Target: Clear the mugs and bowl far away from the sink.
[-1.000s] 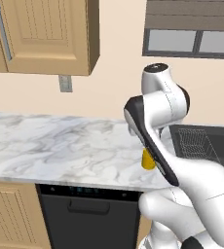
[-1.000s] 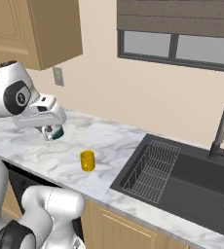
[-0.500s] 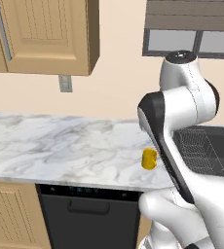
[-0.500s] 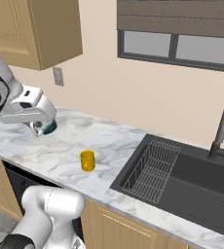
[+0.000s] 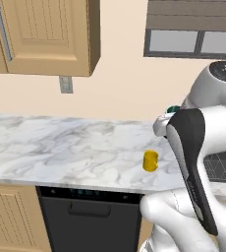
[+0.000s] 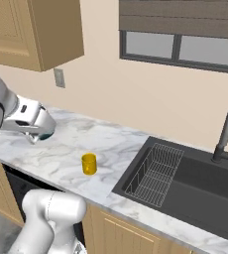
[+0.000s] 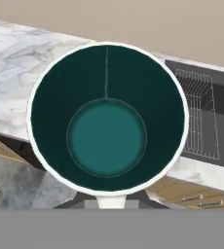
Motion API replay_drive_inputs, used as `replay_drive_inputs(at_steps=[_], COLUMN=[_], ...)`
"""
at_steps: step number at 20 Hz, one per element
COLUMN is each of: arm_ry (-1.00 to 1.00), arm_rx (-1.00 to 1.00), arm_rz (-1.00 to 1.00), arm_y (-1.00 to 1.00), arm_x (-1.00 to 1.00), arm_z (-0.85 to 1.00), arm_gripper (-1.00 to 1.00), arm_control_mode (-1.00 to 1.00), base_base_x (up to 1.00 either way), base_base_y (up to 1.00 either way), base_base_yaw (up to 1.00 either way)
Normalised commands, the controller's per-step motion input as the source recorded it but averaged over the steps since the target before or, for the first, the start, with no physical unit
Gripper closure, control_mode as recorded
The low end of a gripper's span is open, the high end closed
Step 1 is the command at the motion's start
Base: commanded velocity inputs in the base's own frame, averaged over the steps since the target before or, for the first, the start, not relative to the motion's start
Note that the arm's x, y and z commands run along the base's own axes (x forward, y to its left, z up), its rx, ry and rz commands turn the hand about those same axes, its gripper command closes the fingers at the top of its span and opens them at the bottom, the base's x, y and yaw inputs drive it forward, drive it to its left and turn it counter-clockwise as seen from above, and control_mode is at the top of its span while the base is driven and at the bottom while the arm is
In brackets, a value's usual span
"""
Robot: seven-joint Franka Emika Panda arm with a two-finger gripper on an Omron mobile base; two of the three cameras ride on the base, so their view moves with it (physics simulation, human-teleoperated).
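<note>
A marbled counter (image 6: 61, 154) ran under the window, the sink (image 6: 195, 183) set into it on the right. We saw the gripper (image 6: 40, 133) clamped on the teal mug (image 7: 107, 116), carried in the air above the counter, its open mouth facing the hand camera. The yellow mug (image 6: 89, 163) stood alone between the arm and the sink. We judged both mugs light, rigid and slick-walled, best pinched across the rim or wall.

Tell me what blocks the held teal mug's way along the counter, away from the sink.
Nothing visible does. The claw holds the teal mug above the marble counter, whose stretch left of the yellow mug lies bare; the sink is behind it.
</note>
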Motion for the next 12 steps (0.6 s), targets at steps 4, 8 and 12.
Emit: replay_drive_inputs(at_steps=[4, 8, 12], arm_ry=[-0.24, 0.00, 0.00], arm_rx=[-0.02, 0.00, 0.00], arm_rz=[0.01, 0.00, 0.00], arm_y=[0.07, 0.00, 0.00], arm_x=[-0.50, 0.00, 0.00], arm_z=[0.38, 0.00, 0.00], arm_gripper=[1.00, 1.00, 1.00], arm_control_mode=[-1.00, 1.00, 1.00], base_base_x=[0.00, -0.50, -0.21], base_base_y=[0.00, 0.19, 0.38], base_base_yaw=[0.00, 0.35, 0.68])
